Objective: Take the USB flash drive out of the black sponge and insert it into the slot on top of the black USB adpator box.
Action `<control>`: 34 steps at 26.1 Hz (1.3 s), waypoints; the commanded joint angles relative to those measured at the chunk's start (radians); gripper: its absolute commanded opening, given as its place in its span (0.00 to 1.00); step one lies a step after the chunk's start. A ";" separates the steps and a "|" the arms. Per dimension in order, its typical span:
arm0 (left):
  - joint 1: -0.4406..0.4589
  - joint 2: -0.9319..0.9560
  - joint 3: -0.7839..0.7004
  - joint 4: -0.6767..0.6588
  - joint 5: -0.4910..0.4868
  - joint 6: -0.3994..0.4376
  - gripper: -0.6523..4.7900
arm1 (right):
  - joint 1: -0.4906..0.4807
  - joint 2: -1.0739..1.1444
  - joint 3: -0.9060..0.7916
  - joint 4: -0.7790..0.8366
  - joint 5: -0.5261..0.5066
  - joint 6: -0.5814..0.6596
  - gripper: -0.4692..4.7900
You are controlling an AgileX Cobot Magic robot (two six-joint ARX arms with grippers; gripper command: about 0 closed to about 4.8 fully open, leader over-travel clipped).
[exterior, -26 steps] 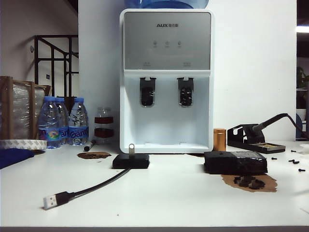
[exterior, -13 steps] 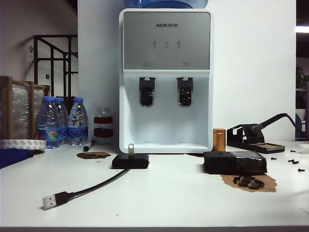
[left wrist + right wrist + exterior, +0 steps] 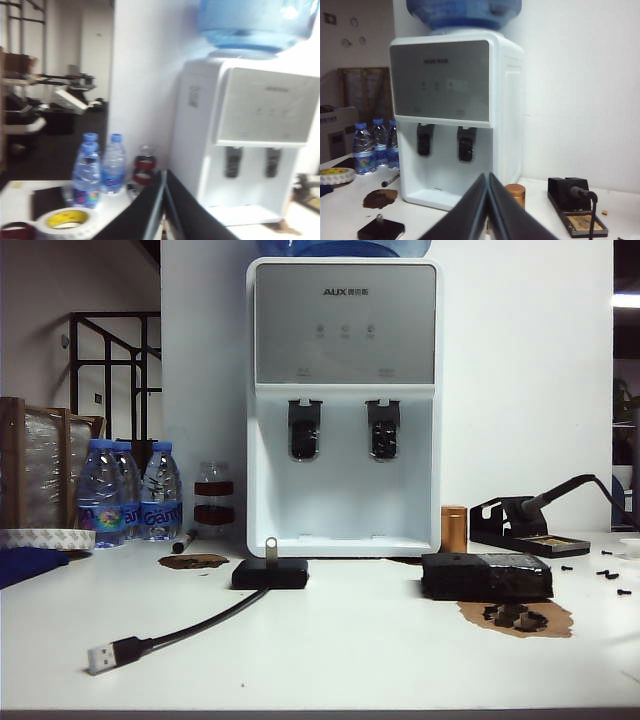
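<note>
Exterior view: no arm is showing. The USB flash drive [image 3: 271, 548] is standing upright in the top of the black USB adpator box [image 3: 270, 573], loop end up. The cable [image 3: 190, 625] is running from the box to a silver plug [image 3: 101, 656] near the table's front edge. The black sponge [image 3: 487, 576] is lying well apart from the box, in front of a water dispenser [image 3: 344, 405].

Left wrist view: the left gripper [image 3: 164, 200] is pointing level toward the dispenser [image 3: 250, 140], its dark fingers [image 3: 137, 212] lying together with only a thin seam between them, holding nothing. Water bottles [image 3: 100, 167] and a tape roll [image 3: 65, 222] are sitting to one side of the jaws; no task item is showing here.

Right wrist view: the right gripper [image 3: 487, 200] is likewise pressed closed and empty, aiming at the dispenser [image 3: 455, 115]. The adaptor box [image 3: 381, 230], with the drive [image 3: 379, 218] upright in it, is sitting on the table beside and below the jaws, clear of them. A soldering stand [image 3: 575, 207] is sitting on the other side.
</note>
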 commanded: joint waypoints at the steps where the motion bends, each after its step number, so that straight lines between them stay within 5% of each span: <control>1: -0.024 -0.002 -0.054 0.082 0.011 -0.040 0.11 | 0.001 0.002 0.003 -0.007 -0.007 0.003 0.09; 8: -0.053 -0.068 -0.215 0.222 -0.010 -0.035 0.11 | 0.001 0.002 0.003 -0.144 -0.007 0.003 0.09; 16: -0.060 -0.130 -0.320 0.225 -0.040 0.046 0.11 | 0.001 0.002 0.003 -0.248 -0.008 0.007 0.09; 34: -0.061 -0.129 -0.326 -0.125 -0.038 0.121 0.11 | 0.002 0.002 0.003 -0.299 -0.008 0.007 0.09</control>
